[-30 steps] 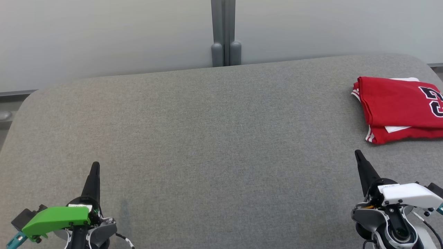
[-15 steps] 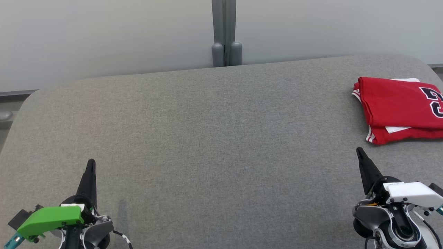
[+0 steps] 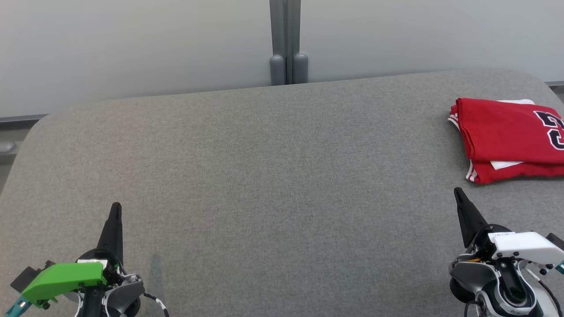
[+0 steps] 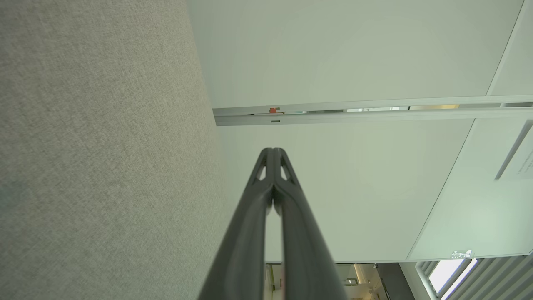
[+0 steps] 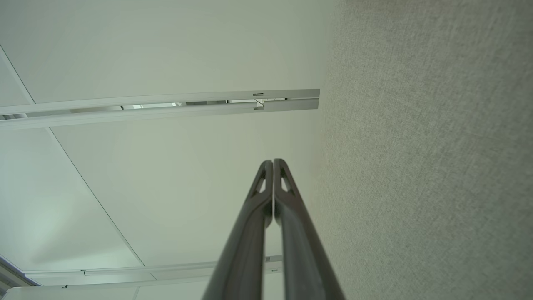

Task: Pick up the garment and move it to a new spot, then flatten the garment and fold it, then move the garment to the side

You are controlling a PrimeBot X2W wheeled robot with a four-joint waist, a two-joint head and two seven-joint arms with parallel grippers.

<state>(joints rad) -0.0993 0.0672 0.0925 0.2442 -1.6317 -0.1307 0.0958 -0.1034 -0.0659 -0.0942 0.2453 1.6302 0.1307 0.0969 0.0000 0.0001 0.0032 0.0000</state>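
The red garment (image 3: 506, 136) is seen folded at the far right of the grey surface (image 3: 273, 176), cut off by the head view's right edge; the left tool (image 3: 116, 208) is held over the near left, its fingers pressed together on nothing; the right tool (image 3: 458, 193) is likewise brought together and empty, near the garment's near edge but apart from it.

even, soft, bright light throughout, faint shadows, no glare; wrist views bend straight lines near their edges.
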